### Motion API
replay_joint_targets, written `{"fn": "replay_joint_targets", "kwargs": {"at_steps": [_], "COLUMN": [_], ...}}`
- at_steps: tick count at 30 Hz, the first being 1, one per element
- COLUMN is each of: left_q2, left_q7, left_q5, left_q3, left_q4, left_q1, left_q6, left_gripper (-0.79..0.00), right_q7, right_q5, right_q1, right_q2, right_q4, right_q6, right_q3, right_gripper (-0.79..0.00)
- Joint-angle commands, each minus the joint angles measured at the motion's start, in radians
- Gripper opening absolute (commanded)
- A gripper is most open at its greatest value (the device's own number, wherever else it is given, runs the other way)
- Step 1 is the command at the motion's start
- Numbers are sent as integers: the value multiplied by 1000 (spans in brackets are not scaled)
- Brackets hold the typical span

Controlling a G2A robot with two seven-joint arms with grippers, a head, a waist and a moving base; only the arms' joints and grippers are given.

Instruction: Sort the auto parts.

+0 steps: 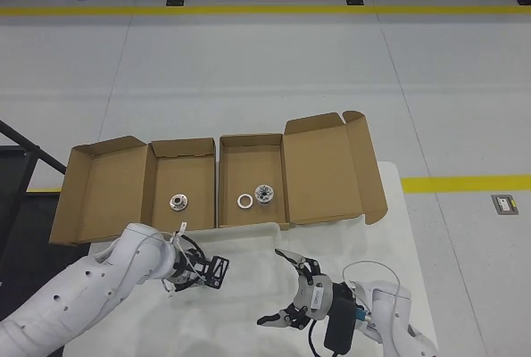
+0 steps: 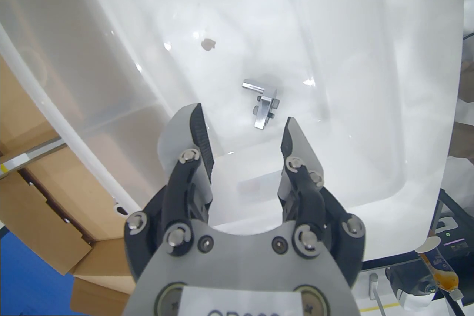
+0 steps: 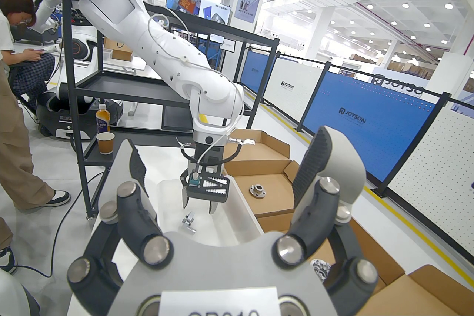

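— Tub [image 1: 238, 234] where?
— On the table [image 1: 399, 223], just in front of 2 boxes, which sit side by side, touching.
— What's in 'em?
— L box [image 1: 183, 170]: hub [image 1: 178, 202], toward its near end. R box [image 1: 250, 165]: ring [image 1: 244, 201], w/ gear part [image 1: 264, 193] just right of it, a bit farther back.
— And the tub?
— Bracket [image 2: 263, 102] on its floor, left half, right below L gripper [image 2: 244, 123]. R gripper [image 1: 272, 287] is by the tub's right end, well apart from bracket.

Between the spread fingers [image 2: 202, 136] of the left gripper [image 2: 242, 117] a bare gap is left. Just ahead, the metal part [image 2: 264, 106] is unobstructed on the bin [image 2: 111, 47] floor; bin walls are seen well apart to both sides.
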Motion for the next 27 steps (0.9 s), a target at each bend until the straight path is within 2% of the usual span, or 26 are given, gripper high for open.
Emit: {"fn": "replay_joint_targets", "kwargs": {"at_steps": [1,4,9,11,13,20,22,24,27], "left_q2": [-15,-40,-80,-94,-107,-150,-158,-165,-175], "left_q7": [-11,-26,-23,-25,-32,-23,-19,-15,-10], "left_q5": [9,18,13,16,23,16,17,21,28], "left_q3": [29,69,119,135,148,176,185,198,198], "left_q4": [21,57,120,141,165,232,245,258,273], "left_q1": [-12,-30,-64,-75,-85,-100,-105,-110,-107], "left_q6": [0,0,0,0,0,0,0,0,0], "left_gripper": [-219,-185,-191,-212,-296,-299,-394,-434,-594], "right_q7": [0,0,0,0,0,0,0,0,0], "right_q5": [0,0,0,0,0,0,0,0,0], "right_q1": [0,0,0,0,0,0,0,0,0], "right_q2": [0,0,0,0,0,0,0,0,0], "right_q4": [0,0,0,0,0,0,0,0,0], "right_q6": [0,0,0,0,0,0,0,0,0], "right_q3": [0,0,0,0,0,0,0,0,0], "right_gripper": [0,0,0,0,0,0,0,0,0]}}
